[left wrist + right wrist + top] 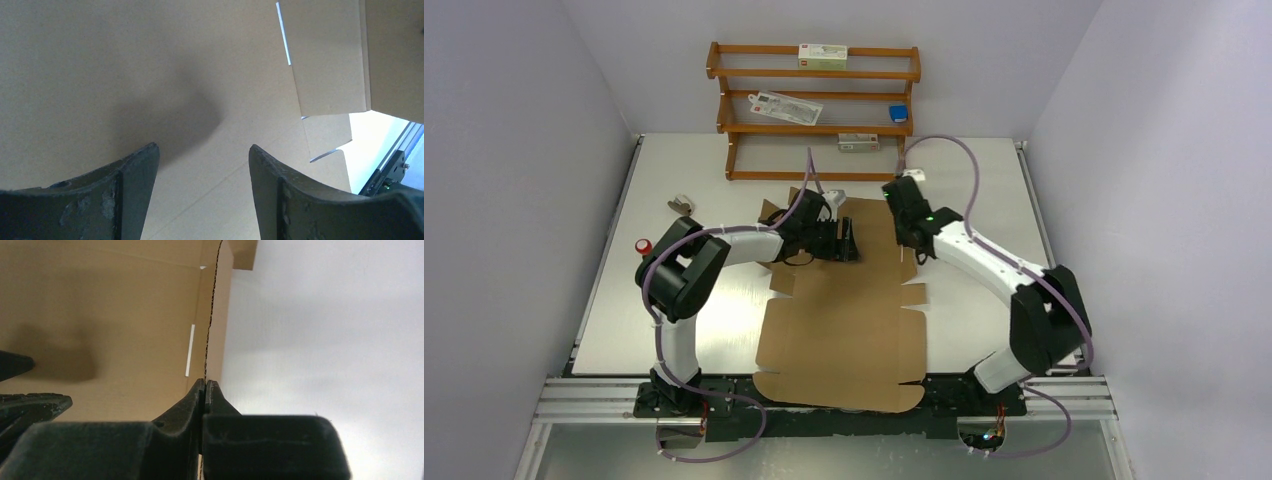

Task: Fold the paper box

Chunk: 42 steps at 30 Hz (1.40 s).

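Note:
The paper box point(844, 330) is a brown cardboard sheet with flaps, lying mostly flat from the table's near edge almost to the shelf rack at the back. My left gripper point(849, 240) hovers open over the sheet's far part; in the left wrist view its two dark fingers point(135, 195) stand wide apart over bare cardboard point(150, 75) with nothing between them. My right gripper point(911, 252) is at the sheet's far right side. In the right wrist view the right gripper point(205, 382) is shut on the raised thin edge of a side flap point(212, 315), seen end-on.
A wooden shelf rack point(814, 110) with small packets stands at the back wall. A red-capped small item point(642, 245) and a small grey object point(681, 204) lie left of the left arm. White table surface point(325, 340) lies right of the flap.

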Tool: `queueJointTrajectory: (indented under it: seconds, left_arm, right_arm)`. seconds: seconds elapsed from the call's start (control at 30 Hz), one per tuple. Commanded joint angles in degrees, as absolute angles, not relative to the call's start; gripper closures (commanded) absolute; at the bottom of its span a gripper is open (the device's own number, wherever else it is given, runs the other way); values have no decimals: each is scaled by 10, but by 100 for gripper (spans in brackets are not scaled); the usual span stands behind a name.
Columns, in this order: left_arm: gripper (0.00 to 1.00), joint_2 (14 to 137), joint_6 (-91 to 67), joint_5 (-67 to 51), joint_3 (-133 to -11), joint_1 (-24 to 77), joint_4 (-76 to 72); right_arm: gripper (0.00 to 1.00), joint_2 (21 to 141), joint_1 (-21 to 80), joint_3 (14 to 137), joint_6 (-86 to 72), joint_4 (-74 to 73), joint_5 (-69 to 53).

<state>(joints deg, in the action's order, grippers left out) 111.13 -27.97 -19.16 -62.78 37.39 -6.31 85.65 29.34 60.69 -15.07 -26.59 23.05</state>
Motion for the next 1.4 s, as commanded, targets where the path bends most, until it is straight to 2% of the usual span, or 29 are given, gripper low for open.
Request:
queueJointTrajectory:
  seconds: [0.0,0.27,0.4,0.5,0.67,0.97,1.13,1.37]
  left_arm:
    - [28,1139,-295,-198,-604,381,-72]
    - [28,1136,-307,-199,-593,383,-87]
    - [28,1123,-311,-195,-589,383,-91]
    - [28,1105,-303,-184,-598,383,-72]
    - [24,1071,-274,-138,-622,379,-26]
    - [22,1009,-249,-96,-615,358,15]
    - [21,972,-258,-96,-580,357,10]
    - [21,954,-282,-135,-524,357,-42]
  right_arm:
    - [100,924,362,648,-157,-331,328]
    - [100,1011,434,712,-169,-375,412]
    - [100,1028,439,727,-166,-384,403]
    - [94,1010,437,726,-147,-375,389]
    - [75,959,427,740,-71,-342,324]
    - [45,975,325,817,28,-295,120]
    - [31,1018,250,831,70,-231,-101]
    - [19,1142,183,900,103,-209,-274]
